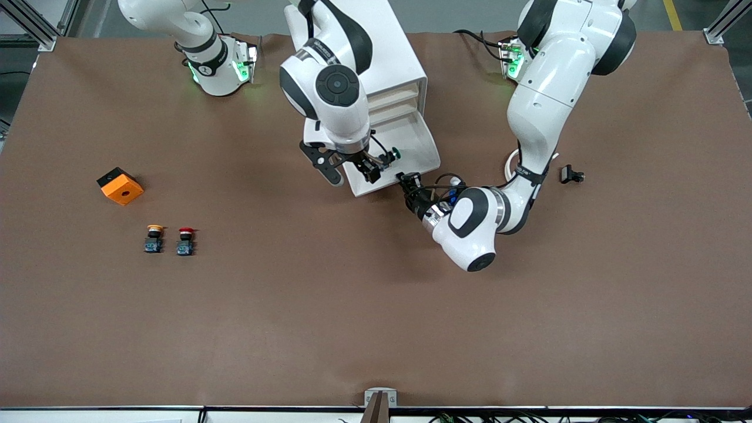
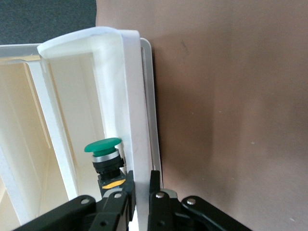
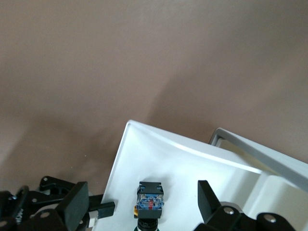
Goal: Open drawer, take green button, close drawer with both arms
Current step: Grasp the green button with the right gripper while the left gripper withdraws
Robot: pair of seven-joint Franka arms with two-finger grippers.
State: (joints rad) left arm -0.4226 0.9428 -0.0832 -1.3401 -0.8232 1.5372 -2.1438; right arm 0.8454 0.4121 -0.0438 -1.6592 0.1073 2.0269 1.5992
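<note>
Front-visible, button (image 2: 103, 154) in drawer (image 2: 134, 96)

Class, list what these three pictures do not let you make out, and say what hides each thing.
1. Front view: most of the cabinet drawer fronts, covered by the right arm.
2. Right wrist view: the button cap, cut off by the picture's edge.
3. Left wrist view: the button's base, hidden by the left gripper clamped on the drawer.
4. Front view: the small black item toward the left arm's end, too small to identify.

The drawer (image 2: 120, 96) looks like smooth matt white plastic, the button (image 2: 102, 145) cap glossy green, the table (image 1: 376, 305) covering perhaps matt cloth.
</note>
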